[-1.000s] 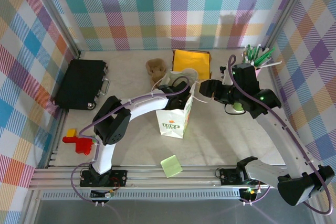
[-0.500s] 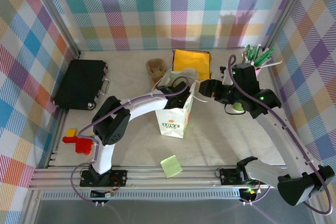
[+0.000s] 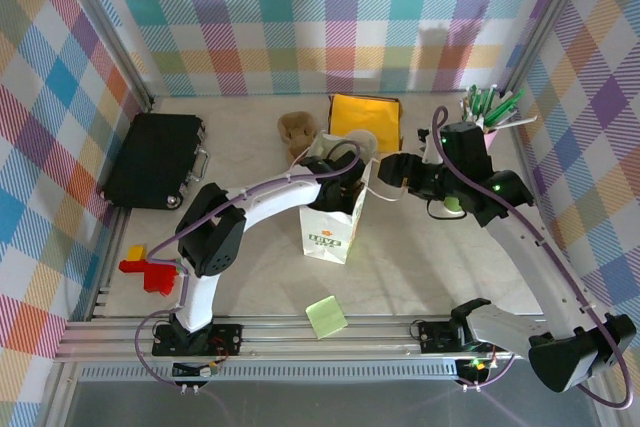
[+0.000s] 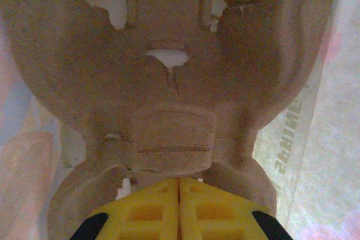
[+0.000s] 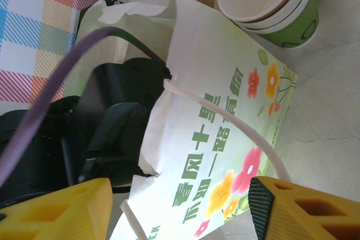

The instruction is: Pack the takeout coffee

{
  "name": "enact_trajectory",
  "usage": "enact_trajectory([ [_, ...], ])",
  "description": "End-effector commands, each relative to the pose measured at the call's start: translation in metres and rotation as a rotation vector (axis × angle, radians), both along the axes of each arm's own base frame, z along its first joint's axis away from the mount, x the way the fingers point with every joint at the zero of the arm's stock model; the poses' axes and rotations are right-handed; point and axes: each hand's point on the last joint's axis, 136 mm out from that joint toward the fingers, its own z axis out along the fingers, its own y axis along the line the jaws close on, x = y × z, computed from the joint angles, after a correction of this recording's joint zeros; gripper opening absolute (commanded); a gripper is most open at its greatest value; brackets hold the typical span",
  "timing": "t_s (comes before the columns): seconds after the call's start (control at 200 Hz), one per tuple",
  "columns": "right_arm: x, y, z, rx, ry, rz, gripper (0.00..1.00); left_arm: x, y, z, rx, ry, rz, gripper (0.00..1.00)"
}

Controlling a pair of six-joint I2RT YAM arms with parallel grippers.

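Note:
The takeout coffee (image 5: 270, 4) is a stack of open cream-and-green paper cups standing on the table behind the bag; from above the cups (image 3: 360, 139) sit at the bag's far side. A white paper bag (image 3: 330, 232) with green print stands upright in the middle. My left gripper (image 4: 179, 186) is down inside it, shut on the middle ridge of a brown pulp cup carrier (image 4: 169, 71). My right gripper (image 5: 180, 209) is open, its fingers straddling the bag (image 5: 225, 139) wall near a handle; from above the right gripper (image 3: 384, 175) is at the bag's right rim.
A black case (image 3: 155, 159) lies at the left, with red blocks (image 3: 148, 272) nearer the front. A yellow packet (image 3: 366, 115) and a brown lump (image 3: 297, 129) sit behind the bag. A pink cup of pens (image 3: 487, 112) stands at the back right. A green pad (image 3: 326, 315) lies at the front.
My right gripper has stayed at the bag's rim and opened slightly wider. The left arm stays inside the bag, barely shifted.

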Motion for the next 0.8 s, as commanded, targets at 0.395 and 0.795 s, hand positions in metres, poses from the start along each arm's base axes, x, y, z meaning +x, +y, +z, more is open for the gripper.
enact_trajectory([
  [0.395, -0.001, 0.0, 0.009, 0.018, -0.04, 0.008, 0.69, 0.01, 0.008, 0.076, -0.034, -0.124, 0.035, 0.09],
  [0.795, -0.002, 0.0, 0.017, 0.027, -0.06, 0.013, 0.7, 0.014, 0.01, 0.122, -0.085, -0.2, 0.046, 0.1],
])
